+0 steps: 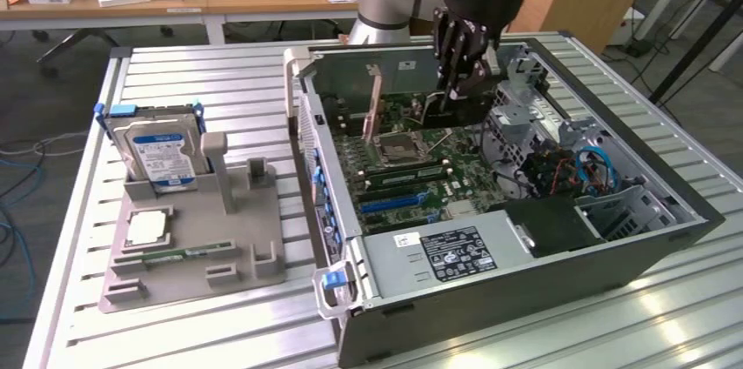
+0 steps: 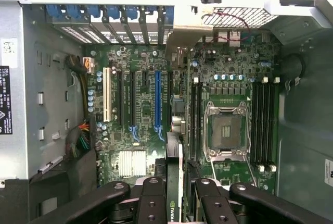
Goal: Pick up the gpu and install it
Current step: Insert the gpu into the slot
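My gripper (image 1: 455, 95) reaches down into the open computer case (image 1: 650, 238), over the far part of the motherboard. It is shut on the gpu (image 2: 177, 146), a thin dark card that the wrist view sees edge-on between the two black fingers (image 2: 151, 200). The card's pale metal bracket (image 2: 182, 36) points at the slotted rear wall with the blue clips. The card lines up just beside the long blue slot (image 2: 157, 99), between it and the processor socket (image 2: 226, 130). In the exterior view the gpu (image 1: 451, 113) hangs dark under the fingertips. I cannot tell whether it touches the board.
A grey parts holder (image 1: 232, 238) lies at the exterior view's left, carrying a blue-labelled hard drive (image 1: 163, 153) and a green memory stick (image 1: 174, 256). Cables (image 1: 580, 169) and a drive cage crowd the case at the exterior view's right. A grey power supply (image 1: 458, 251) fills its near corner.
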`<state>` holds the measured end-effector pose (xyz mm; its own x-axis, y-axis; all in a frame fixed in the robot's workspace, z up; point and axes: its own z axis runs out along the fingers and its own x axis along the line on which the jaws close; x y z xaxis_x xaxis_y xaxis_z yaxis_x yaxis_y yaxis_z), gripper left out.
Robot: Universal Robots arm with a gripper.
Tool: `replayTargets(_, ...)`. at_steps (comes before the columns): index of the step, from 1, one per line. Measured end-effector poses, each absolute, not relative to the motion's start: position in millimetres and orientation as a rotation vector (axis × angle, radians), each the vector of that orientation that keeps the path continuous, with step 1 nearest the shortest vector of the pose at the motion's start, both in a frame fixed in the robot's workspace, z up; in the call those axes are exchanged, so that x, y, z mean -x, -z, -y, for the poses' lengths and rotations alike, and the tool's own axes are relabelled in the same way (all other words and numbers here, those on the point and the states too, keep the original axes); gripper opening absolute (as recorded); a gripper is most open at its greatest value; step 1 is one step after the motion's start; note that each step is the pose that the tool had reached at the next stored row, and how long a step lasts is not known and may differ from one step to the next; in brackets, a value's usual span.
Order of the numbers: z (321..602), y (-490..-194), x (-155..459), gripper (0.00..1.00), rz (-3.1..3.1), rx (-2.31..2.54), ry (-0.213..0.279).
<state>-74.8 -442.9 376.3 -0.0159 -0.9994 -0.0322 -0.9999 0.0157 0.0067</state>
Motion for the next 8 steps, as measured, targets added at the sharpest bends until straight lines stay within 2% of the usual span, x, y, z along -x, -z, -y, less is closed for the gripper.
replayTargets(8, 442.9, -369.3, 75.0, 0.26, -2.226, 2.191, -0.043)
